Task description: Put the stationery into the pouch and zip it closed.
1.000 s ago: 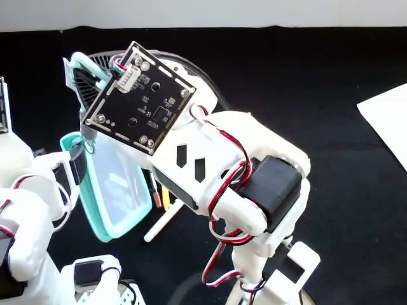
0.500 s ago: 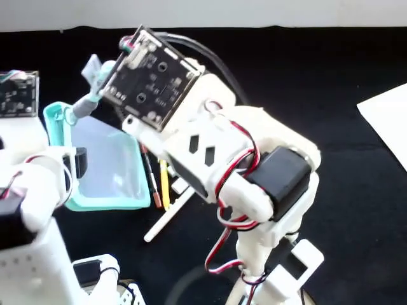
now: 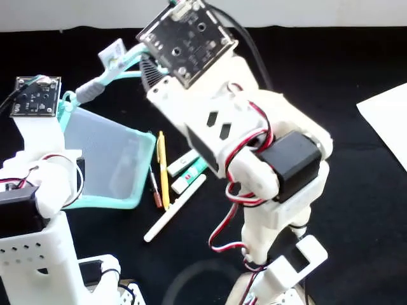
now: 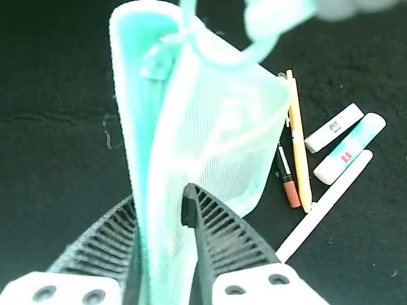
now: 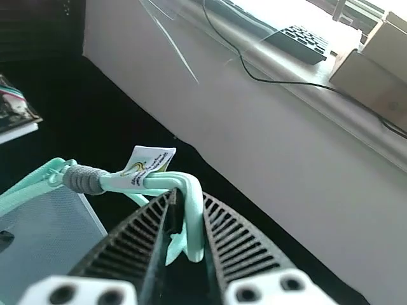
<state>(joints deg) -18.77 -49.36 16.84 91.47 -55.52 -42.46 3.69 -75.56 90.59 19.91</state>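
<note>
A white sheet lies on the black table (near its edge).

The right gripper has its two black ribbed jaws closed against a mint-green strap, which stands pinched between them. From the jaws the strap bends sideways. It carries a white printed tag, then passes through a grey ribbed collar to the pouch, whose translucent mesh panel has a mint edge. The black table lies beneath. A circuit board sits at the frame edge. Behind the table rises a pale panel. Above it are a keyboard, a dark cable and a cardboard box.
</note>
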